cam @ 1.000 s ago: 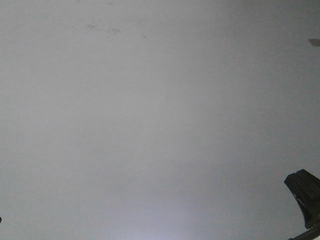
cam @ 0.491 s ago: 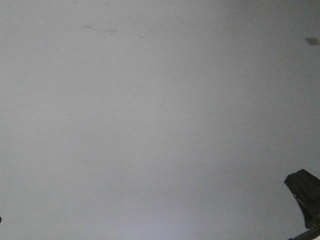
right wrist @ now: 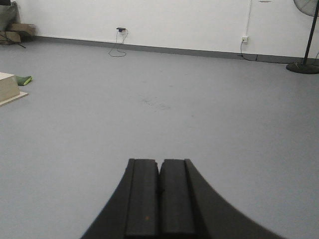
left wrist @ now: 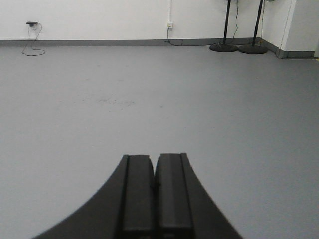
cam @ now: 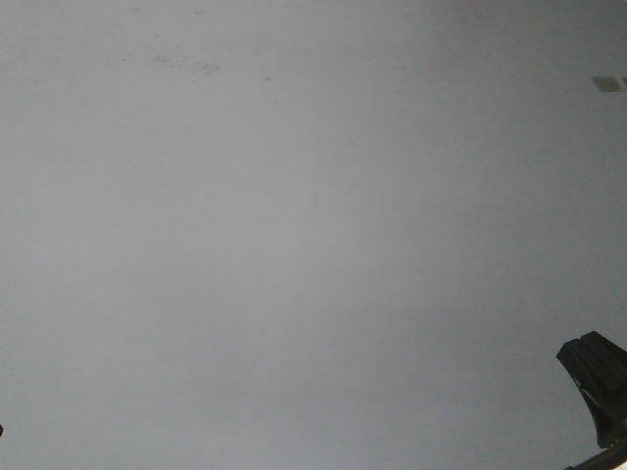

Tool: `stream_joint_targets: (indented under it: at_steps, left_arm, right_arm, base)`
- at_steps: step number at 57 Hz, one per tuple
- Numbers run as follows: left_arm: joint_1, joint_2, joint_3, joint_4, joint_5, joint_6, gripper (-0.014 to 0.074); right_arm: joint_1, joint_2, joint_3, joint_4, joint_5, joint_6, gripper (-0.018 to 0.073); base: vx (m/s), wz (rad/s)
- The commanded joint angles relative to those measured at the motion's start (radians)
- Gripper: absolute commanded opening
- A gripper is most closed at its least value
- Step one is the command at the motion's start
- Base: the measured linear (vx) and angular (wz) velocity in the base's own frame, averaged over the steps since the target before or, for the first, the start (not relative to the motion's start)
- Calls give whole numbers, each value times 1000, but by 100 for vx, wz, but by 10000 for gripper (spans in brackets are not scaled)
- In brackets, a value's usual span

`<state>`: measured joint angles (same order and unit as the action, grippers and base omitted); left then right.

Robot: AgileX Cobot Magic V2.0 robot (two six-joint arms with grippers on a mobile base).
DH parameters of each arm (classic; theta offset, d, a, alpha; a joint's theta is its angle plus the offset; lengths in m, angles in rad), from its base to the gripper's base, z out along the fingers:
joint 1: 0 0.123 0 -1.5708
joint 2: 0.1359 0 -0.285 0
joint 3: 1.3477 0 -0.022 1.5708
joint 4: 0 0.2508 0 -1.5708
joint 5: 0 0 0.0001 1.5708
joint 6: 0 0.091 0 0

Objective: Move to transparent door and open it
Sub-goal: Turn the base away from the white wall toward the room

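Some floor scuffs (cam: pixel 181 64) have drifted slightly left.

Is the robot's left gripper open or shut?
Shut. In the left wrist view the left gripper has its two black fingers pressed together, holding nothing.

Grey floor (left wrist: pixel 75 139), faint scuffs (left wrist: pixel 115 101) mid-room, 2 black stand bases (left wrist: pixel 224 48) far right, pale box (right wrist: pixel 9 84) w/ green item (right wrist: pixel 23 79) far left

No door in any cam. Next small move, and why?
Probably turn the base to search for the door: no view shows it, just grey floor, a white wall and a fan stand. The left hand and right hand are shut, holding nothing.
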<state>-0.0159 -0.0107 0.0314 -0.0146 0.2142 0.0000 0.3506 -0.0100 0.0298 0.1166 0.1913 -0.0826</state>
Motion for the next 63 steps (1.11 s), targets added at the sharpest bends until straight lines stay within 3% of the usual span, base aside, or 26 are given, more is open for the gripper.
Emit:
stream_joint_targets:
  at_steps: [1,27,63]
  left_arm:
    - [-6,-15,14,-10,-83,0,3]
    - [-6,-15,14,-10,-83,0,3]
    - [-6,-15,14,-10,-83,0,3]
  right_arm:
    - [-5,-15,4,-6,-85,-2,-5]
    - [-5,-15,4,-6,-84,-2,-5]
    - [-5,-15,4,-6,-84,-2,-5]
  base:
    - [20,-15]
    - [26,-4]
    - [37,21]
